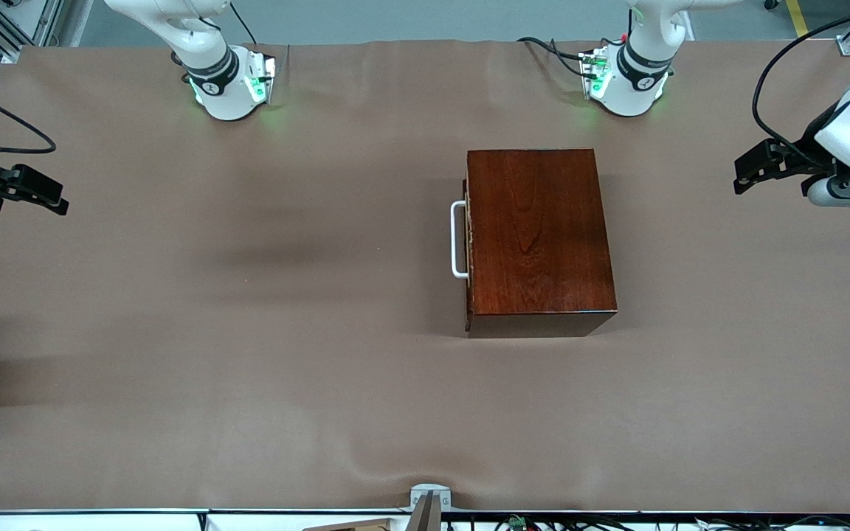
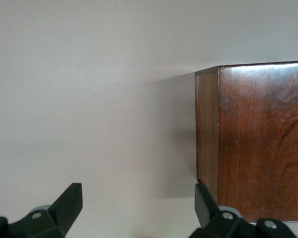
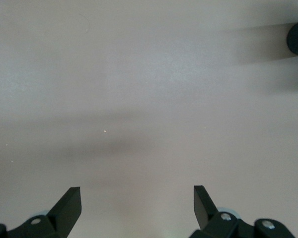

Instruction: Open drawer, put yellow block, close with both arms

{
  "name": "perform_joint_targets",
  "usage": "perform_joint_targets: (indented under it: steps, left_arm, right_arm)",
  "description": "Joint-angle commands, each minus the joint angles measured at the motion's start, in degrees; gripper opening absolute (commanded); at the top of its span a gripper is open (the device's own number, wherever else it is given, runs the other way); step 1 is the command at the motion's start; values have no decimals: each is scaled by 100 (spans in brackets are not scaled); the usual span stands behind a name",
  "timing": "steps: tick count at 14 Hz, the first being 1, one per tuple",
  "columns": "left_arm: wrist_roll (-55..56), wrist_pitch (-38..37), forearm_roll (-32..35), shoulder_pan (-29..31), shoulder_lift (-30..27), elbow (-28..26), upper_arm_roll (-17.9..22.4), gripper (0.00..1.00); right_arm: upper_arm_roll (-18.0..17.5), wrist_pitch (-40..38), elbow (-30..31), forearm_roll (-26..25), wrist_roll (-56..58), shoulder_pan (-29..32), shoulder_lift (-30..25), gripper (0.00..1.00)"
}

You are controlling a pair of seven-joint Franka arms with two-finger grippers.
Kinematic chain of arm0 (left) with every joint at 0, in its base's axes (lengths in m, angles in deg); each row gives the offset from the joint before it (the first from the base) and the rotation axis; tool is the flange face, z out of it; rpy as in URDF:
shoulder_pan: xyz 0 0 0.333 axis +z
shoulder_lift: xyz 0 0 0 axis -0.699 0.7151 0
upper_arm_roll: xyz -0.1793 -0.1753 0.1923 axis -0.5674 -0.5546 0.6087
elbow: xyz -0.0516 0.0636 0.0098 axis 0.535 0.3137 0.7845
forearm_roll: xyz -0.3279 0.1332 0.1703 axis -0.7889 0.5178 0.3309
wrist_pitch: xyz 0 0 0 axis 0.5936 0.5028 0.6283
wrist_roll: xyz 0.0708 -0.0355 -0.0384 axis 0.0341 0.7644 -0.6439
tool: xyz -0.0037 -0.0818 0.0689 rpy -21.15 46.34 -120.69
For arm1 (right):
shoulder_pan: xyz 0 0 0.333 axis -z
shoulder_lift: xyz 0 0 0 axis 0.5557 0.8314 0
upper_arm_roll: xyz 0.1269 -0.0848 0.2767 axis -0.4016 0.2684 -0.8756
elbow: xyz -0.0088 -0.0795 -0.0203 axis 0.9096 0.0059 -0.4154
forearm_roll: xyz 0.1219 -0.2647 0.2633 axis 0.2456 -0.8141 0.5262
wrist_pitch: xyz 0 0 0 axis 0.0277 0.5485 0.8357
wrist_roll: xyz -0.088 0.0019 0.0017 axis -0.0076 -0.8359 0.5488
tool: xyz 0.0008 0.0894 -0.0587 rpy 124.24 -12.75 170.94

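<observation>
the wooden box (image 1: 539, 240) sits on the table (image 1: 248, 332), toward the left arm's end, its drawer (image 1: 468, 236) pushed fully in, with the handle (image 1: 458, 240) on the face that looks toward the right arm's end. the left gripper (image 1: 753, 168) hangs over the table's edge at the left arm's end, well apart from the box, fingers spread wide. the right gripper (image 1: 45, 198) hangs over the table's edge at the right arm's end, fingers spread too.
</observation>
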Motion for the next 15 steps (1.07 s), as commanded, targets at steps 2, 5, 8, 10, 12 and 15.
perform_joint_targets:
  steps: [2, 5, 8, 10, 12, 15]
  left_arm:
    - [-15, -56, -4, 4, 95, 132, -22, 100]
    - [-7, -4, -4, -5, 95, 132, -22, 100]
    - [-7, 14, 4, -14, 95, 114, -22, 100]
    - [2, 14, 4, -5, 95, 105, -48, 100]
    - [2, 14, -4, -5, 95, 105, -48, 100]
    - [2, 23, 4, -5, 95, 105, -48, 100]
  right_arm:
    - [-74, -39, -30, -19, 11, 69, -40, 100]
    - [-74, -39, -30, -19, 11, 69, -40, 100]
    - [-74, -39, -30, -19, 11, 69, -40, 100]
    - [-74, -39, -30, -19, 11, 69, -40, 100]
    - [-74, -39, -30, -19, 11, 69, -40, 100]
    - [-74, -39, -30, -19, 11, 69, -40, 100]
